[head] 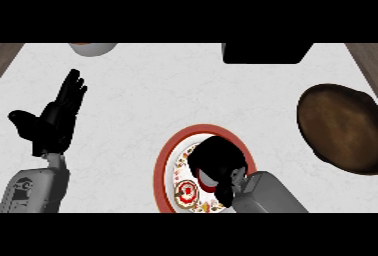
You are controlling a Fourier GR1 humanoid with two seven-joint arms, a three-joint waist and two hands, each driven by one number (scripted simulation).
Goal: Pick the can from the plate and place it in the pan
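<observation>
Kitchen counter, seen from above: the robot's right hand [218, 159] hangs low over the red-rimmed plate [164, 165], covering most of its middle. The can [189, 191] is on that plate. Only some of its red side and pale grey end shows, at the hand's lower left. Whether the right hand has closed on the can cannot be told from this angle, because the black hand reads as one dark mass.

The left hand [55, 120] rests open, fingers straight and pointing up, well to the left of the plate. The brown pan [341, 131] lies to the plate's right and a little farther up the counter, well apart from it.

A can of this kind is probably light, stiff in its wall and smooth, so it is likely to slip or roll if nudged sideways. The best hold is probably around the middle of its side wall, thumb opposite the other digits. It should be lifted clear of the plate's rim before the carry to the right toward the pan.
</observation>
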